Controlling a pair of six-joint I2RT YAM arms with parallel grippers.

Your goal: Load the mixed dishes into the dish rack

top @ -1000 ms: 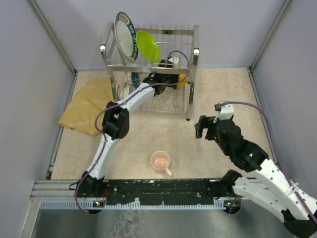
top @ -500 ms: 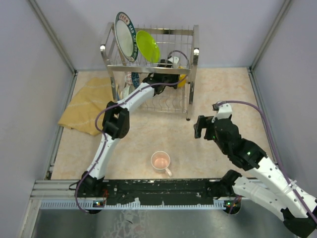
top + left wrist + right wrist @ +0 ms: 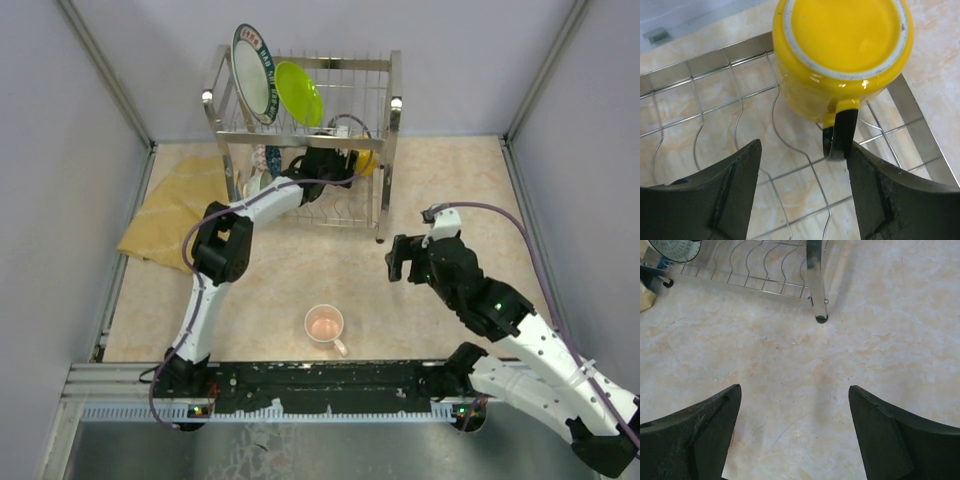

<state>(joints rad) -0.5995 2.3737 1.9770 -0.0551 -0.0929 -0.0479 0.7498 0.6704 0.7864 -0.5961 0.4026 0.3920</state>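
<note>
Yellow mug (image 3: 840,55) on dish rack (image 3: 747,47) — mouth hidden, left jaws apart, right jaws apart

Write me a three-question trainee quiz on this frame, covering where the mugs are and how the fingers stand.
1. True or false: the yellow mug stands upside down on the lower shelf of the dish rack.
2. Which dish sits on the table, outside the rack? A. yellow mug; B. pale pink mug; C. none.
3. Fill the blank: the right fingers hang ____ above bare table, holding nothing.

Key: 1 true; 2 B; 3 open.
</note>
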